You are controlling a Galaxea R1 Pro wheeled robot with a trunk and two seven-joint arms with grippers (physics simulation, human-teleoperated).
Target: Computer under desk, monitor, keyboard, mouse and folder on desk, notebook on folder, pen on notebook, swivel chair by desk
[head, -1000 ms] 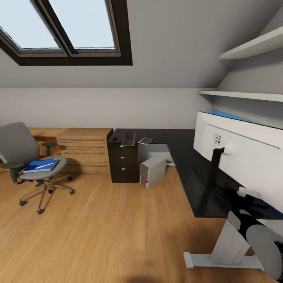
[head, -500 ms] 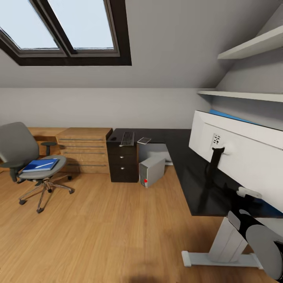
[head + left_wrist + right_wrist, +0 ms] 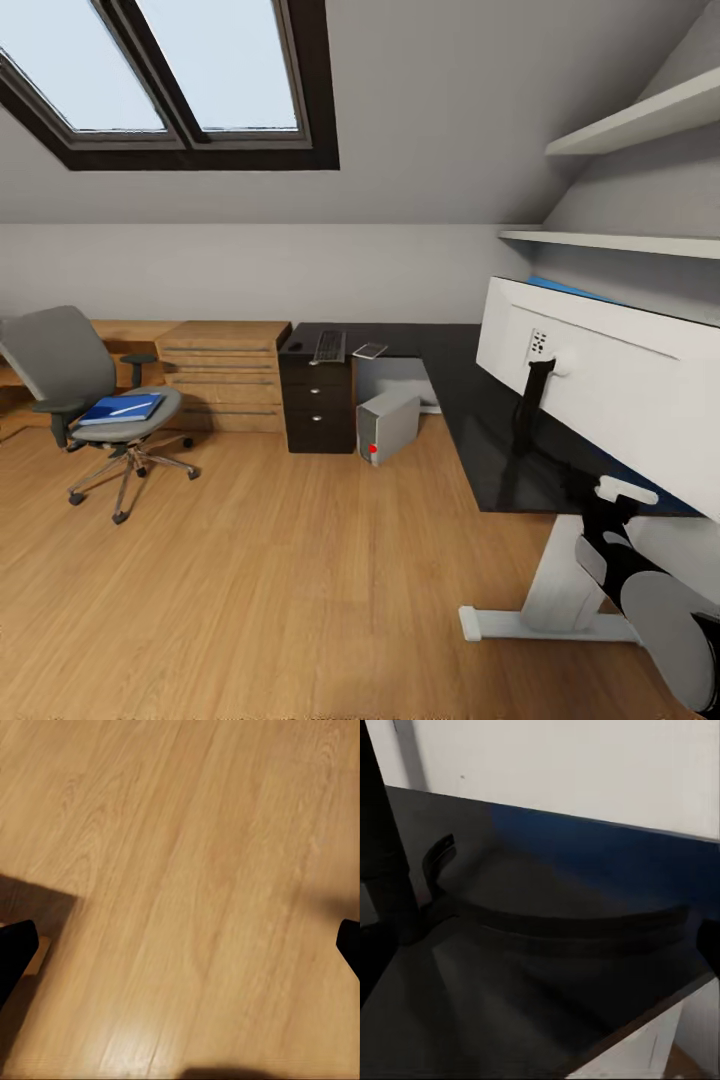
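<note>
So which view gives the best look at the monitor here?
The head view: the monitor stands on the black desk, seen from behind with its stand. The right wrist view catches just the lower part of its back, its curved stand base and a blue reflection on the desktop. The left wrist view looks at wooden floor.

The black desk (image 3: 470, 420) carries the monitor (image 3: 610, 390), keyboard (image 3: 328, 346) and a small device (image 3: 369, 351).
</note>
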